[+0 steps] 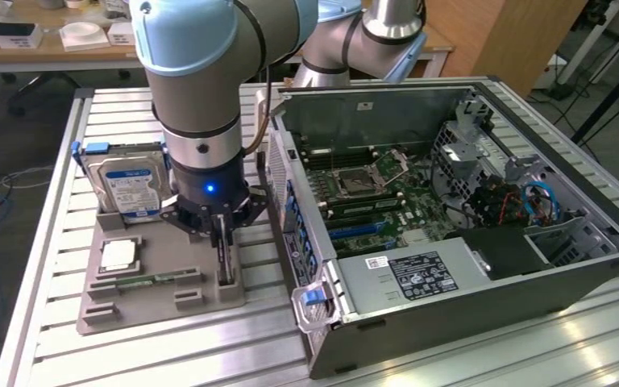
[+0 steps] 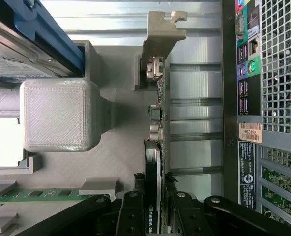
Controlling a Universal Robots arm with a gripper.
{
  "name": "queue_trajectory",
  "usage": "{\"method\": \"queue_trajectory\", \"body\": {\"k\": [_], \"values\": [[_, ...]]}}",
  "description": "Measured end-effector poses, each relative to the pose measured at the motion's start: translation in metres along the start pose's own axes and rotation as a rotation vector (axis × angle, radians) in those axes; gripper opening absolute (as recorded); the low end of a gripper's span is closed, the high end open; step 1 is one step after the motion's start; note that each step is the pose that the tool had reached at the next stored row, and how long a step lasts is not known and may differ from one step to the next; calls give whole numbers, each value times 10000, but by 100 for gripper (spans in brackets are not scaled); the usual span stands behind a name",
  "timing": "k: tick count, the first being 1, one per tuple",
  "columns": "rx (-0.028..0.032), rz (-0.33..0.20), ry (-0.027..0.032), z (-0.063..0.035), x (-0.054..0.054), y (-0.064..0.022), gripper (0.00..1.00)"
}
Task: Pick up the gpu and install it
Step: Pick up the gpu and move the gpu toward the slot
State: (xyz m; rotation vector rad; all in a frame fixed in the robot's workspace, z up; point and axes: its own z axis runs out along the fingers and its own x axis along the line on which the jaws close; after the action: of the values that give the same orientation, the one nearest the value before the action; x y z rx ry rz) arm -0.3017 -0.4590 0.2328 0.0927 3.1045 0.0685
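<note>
A grey fixture tray (image 1: 210, 303) lies near the edge of the desk (image 1: 46, 322) at the exterior view's left, bearing an upright hard drive (image 1: 126, 187), a square chip (image 1: 119, 255) and a memory stick (image 1: 144, 281). Just beside it stands an open computer case (image 1: 450, 332).

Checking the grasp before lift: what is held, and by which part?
The gpu, on edge in the gray holder; the jaws pinch its two faces, away from the metal bracket.
</note>
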Motion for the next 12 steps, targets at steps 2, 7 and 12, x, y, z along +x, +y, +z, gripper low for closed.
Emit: {"method": "queue_trajectory", "body": {"k": [2, 7, 12], "values": [[-1, 0, 0, 0, 0, 0, 26], [0, 0, 0, 0, 0, 0, 26], [-1, 0, -1, -36, -1, 2, 26]]}}
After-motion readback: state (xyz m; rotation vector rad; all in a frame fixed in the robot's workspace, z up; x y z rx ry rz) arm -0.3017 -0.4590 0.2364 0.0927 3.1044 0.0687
